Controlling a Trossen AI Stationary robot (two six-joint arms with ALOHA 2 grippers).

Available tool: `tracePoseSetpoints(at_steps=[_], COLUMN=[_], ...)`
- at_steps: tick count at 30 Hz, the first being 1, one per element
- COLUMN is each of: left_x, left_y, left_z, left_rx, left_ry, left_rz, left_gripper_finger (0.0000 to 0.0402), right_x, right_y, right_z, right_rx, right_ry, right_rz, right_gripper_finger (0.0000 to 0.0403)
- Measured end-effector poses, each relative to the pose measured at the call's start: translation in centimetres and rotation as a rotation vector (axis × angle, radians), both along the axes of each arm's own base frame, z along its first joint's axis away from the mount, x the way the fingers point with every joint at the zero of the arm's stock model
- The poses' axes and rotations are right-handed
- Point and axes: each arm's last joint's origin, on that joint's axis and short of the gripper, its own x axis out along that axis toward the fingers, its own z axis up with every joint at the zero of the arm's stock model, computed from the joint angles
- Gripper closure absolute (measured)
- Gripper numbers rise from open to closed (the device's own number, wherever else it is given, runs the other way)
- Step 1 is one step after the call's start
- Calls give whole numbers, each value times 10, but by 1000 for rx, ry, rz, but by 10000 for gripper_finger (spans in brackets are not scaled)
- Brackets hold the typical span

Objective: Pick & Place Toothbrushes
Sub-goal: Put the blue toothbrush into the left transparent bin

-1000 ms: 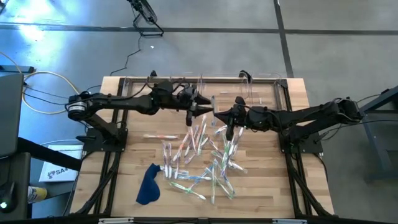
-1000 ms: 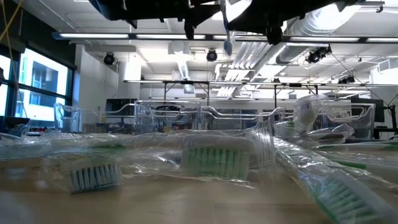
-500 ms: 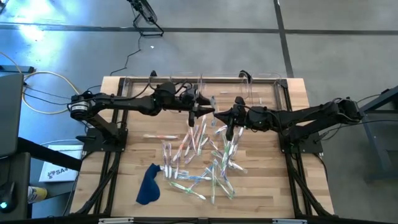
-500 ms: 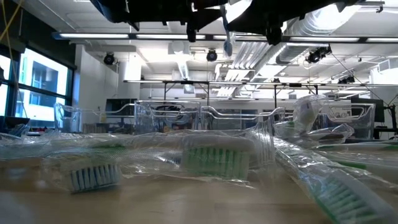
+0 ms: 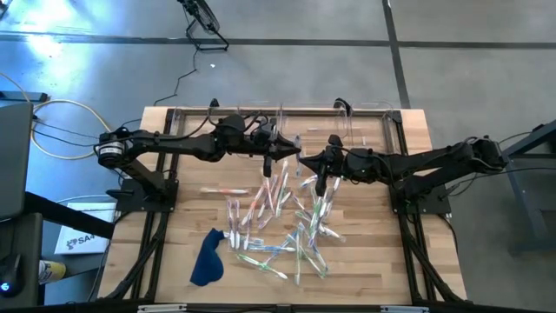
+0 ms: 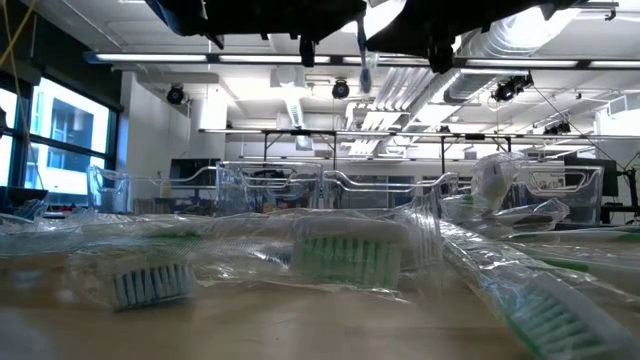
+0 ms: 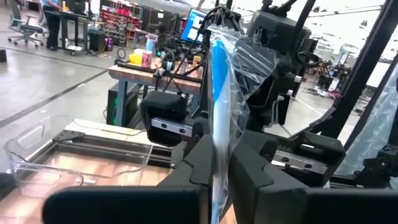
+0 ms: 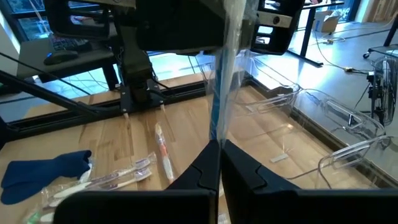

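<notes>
A pale wooden table [image 5: 187, 204] on a grey concrete floor carries a loose heap of wrapped toothbrushes [image 5: 282, 226] at its middle, a dark blue cloth [image 5: 208, 258] near the front left corner, and clear plastic bins [image 5: 369, 122] along the far edge. Both dark arms reach in over the far half of the table and meet above the heap. The left gripper [image 5: 287, 155] is closed on a blue-handled toothbrush [image 7: 219, 93] in its clear wrapper, and the right gripper [image 5: 320, 180] is clamped on the same wrapped brush (each wrist camera shows the strip rising between its own fingers, with the other arm's black housing just behind it).

From table height the heap fills the foreground, green bristles [image 6: 345, 260] showing through crinkled film, with the bins behind and an open workshop of white ceiling ducts and light strips beyond; the held brush hangs upright from the dark arms at the top edge. Only the left wrist camera takes in desks, monitors and a person standing far off. The right wrist camera shows a lone pink brush [image 8: 163, 155] lying apart on the wood
</notes>
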Motion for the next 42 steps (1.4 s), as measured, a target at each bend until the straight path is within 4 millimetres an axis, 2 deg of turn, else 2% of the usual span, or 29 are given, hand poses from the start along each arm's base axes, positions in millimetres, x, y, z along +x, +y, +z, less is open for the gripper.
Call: tracePoseSetpoints(at_steps=[13, 16, 24, 29, 34, 42], left_x=[0, 0, 0, -1, -3, -10], left_y=[0, -1, -1, 3, 12, 33], left_z=[0, -1, -1, -1, -1, -1], left_rx=[29, 29, 62, 69, 72, 93], left_ry=[3, 6, 3, 3, 3, 9], left_rz=[-15, -22, -39, -49, -37, -38], left_gripper_finger=[384, 384, 384, 384, 384, 384], right_x=[-1, -1, -1, -2, -12, -51], right_y=[1, 1, 3, 3, 2, 1], right_z=[0, 0, -1, -4, -2, 21], right_rx=[39, 44, 71, 58, 58, 124], right_ry=[-6, -3, 9, 42, 93, 78], right_rz=[17, 25, 88, 91, 86, 72], right_gripper_finger=[395, 371, 264, 242, 246, 262])
